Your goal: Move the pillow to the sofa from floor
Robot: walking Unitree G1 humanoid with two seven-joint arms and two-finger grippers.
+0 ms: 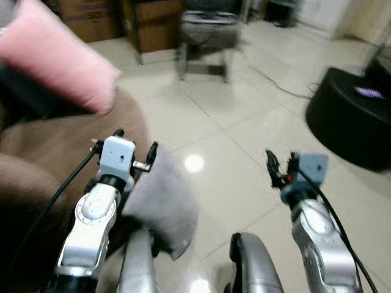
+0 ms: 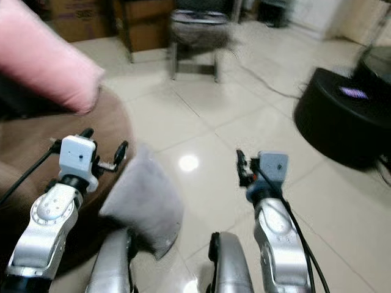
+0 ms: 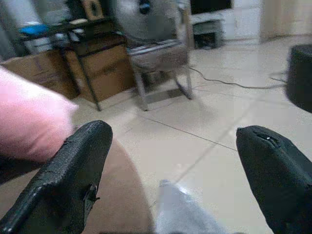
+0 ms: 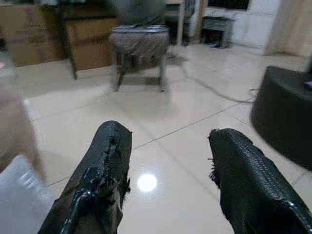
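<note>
Pillow (image 1: pixel 160 204), grey, lay low between the arms against the brown sofa (image 1: pixel 43 159), just at 4 o'clock of the left gripper (image 1: pixel 135 141), whose fingers (image 3: pixel 73 180) stood wide apart, holding nothing. The right gripper (image 1: pixel 278 166) hovered over pale floor tiles (image 1: pixel 232 134), fingers also spread and empty. A pink cushion (image 1: pixel 58 55) rested on the sofa at 10 o'clock; a black pouffe (image 1: pixel 351 116) sat at 2 o'clock.
</note>
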